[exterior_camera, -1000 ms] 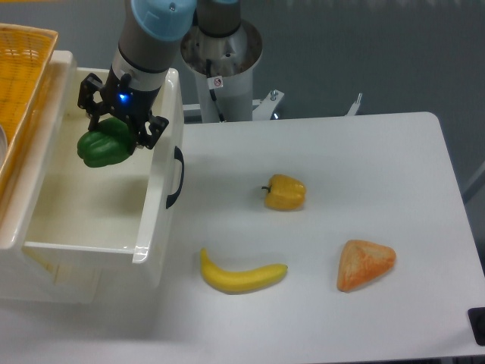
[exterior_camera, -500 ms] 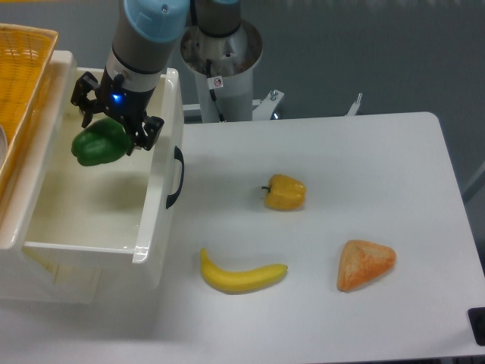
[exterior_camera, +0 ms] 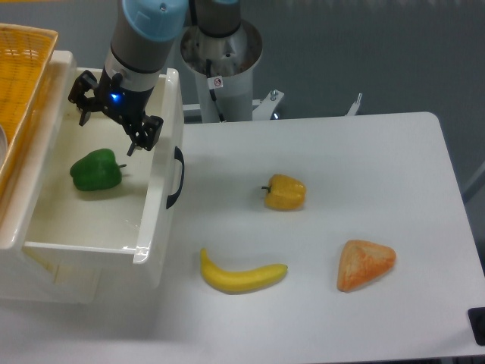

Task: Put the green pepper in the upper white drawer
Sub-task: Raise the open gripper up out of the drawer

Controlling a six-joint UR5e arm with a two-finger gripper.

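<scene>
Gripper (exterior_camera: 112, 127) hangs with its fingers spread wide and nothing between them — just above the green pepper (exterior_camera: 96, 170), which lies below it inside the upper white drawer (exterior_camera: 155, 220), apart from the fingers. By the look of it the placing is done. Glossy and lobed, the pepper is likely light, firm and a bit slippery — best taken across its broad body, not the stem. Well off to the gripper's left on the table (exterior_camera: 364, 174) lie a yellow pepper (exterior_camera: 285, 192), banana (exterior_camera: 241, 274) and bread wedge (exterior_camera: 364, 263).

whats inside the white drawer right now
The green pepper lies inside the upper white drawer, apart from the open pincer above it. The arm covers the drawer's back corner; nothing else shows.
</scene>
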